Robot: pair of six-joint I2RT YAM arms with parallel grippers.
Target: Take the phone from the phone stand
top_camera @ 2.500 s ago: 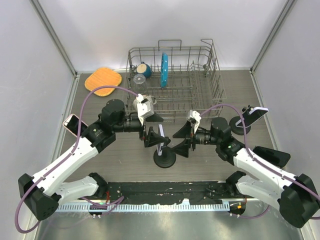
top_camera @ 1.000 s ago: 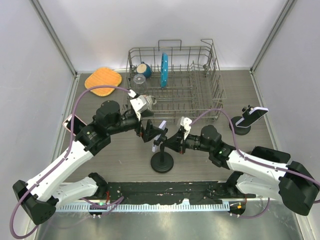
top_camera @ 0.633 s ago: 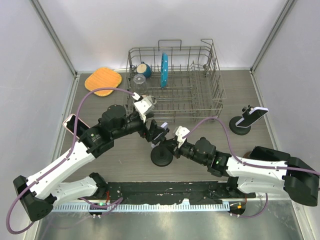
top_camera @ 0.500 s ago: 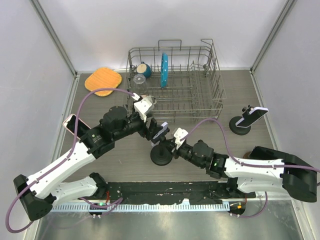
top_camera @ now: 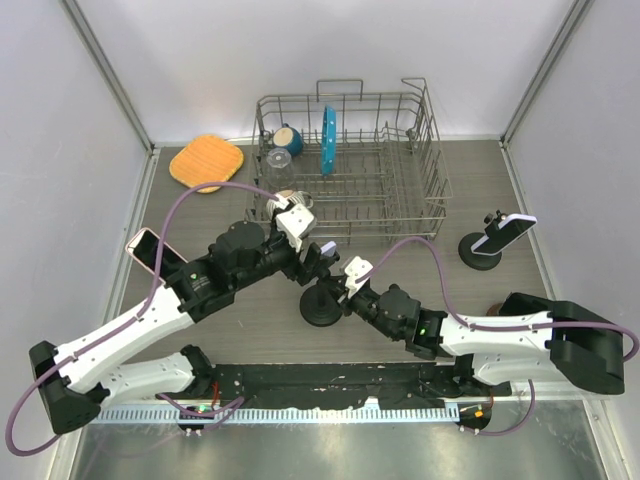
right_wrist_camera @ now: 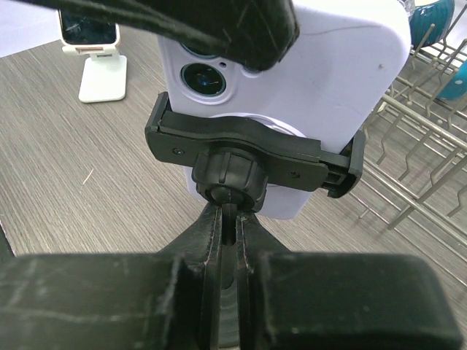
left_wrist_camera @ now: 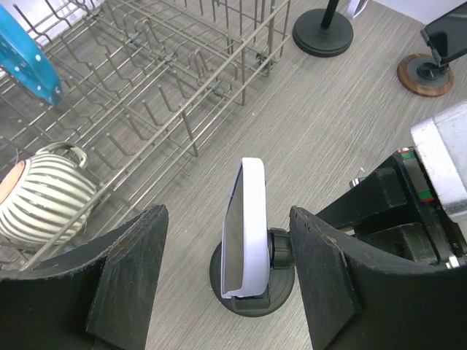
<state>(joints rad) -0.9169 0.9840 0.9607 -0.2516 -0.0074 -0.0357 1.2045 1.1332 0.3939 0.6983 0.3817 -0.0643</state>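
Both arms have closed in on the phone stand [top_camera: 320, 312]. The right gripper [right_wrist_camera: 228, 219] clamps its stem, and the left gripper [left_wrist_camera: 228, 226], narrower than before, straddles the phone [left_wrist_camera: 252, 219] without touching it.

Overhead — both wrists near phone stand [right_wrist_camera: 232, 173].

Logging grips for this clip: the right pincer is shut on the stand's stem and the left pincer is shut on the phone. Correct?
The left pincer is open, not shut: the left wrist view shows a finger on each side of the phone. The right pincer is shut on the stand's stem.
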